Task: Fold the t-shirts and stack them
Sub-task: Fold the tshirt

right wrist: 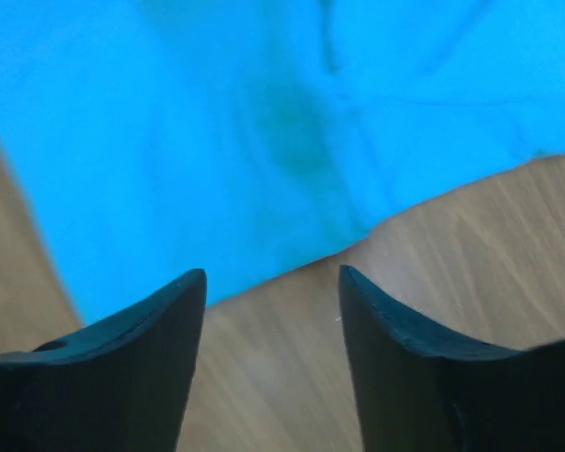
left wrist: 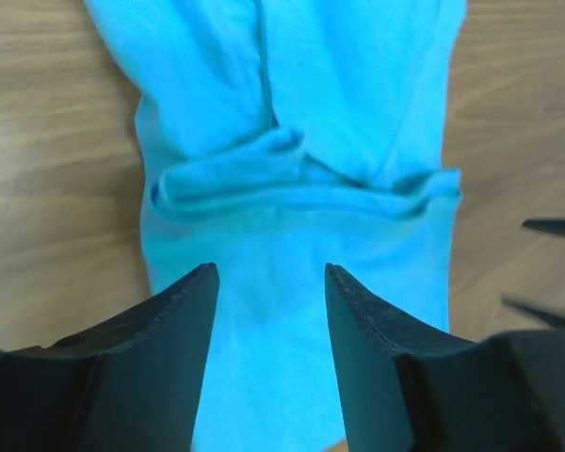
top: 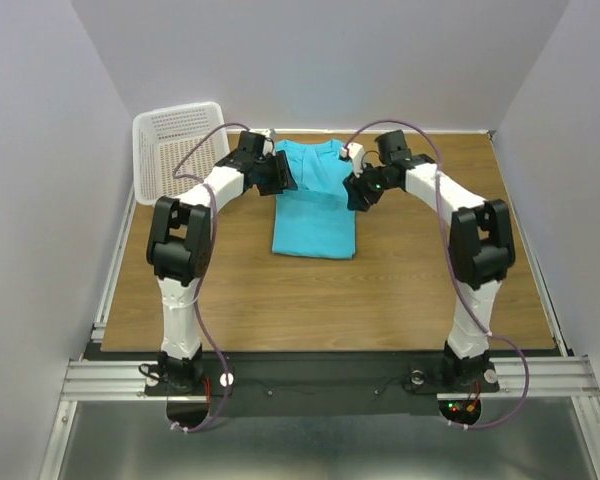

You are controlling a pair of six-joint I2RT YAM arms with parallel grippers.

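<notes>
A white plastic lattice basket (top: 175, 150) is sitting at the far left corner of the wood-grain worktop (top: 280, 300). The left hand (left wrist: 268, 278) is hovering released over the soft turquoise t-shirt (top: 315, 210), which is lying mid-worktop folded into a rectangle, a rumpled ridge crossing it. The right hand (right wrist: 271, 278) is gaping empty above the cloth's edge

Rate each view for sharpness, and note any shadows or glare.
Top external: sharp and evenly lit, no glare on the shirt. Left wrist: shirt folds crisp, left pincer slightly soft up close. Right wrist: blurred throughout, shirt and table smeared, a darker patch on the shirt, right pincer edges soft.
</notes>
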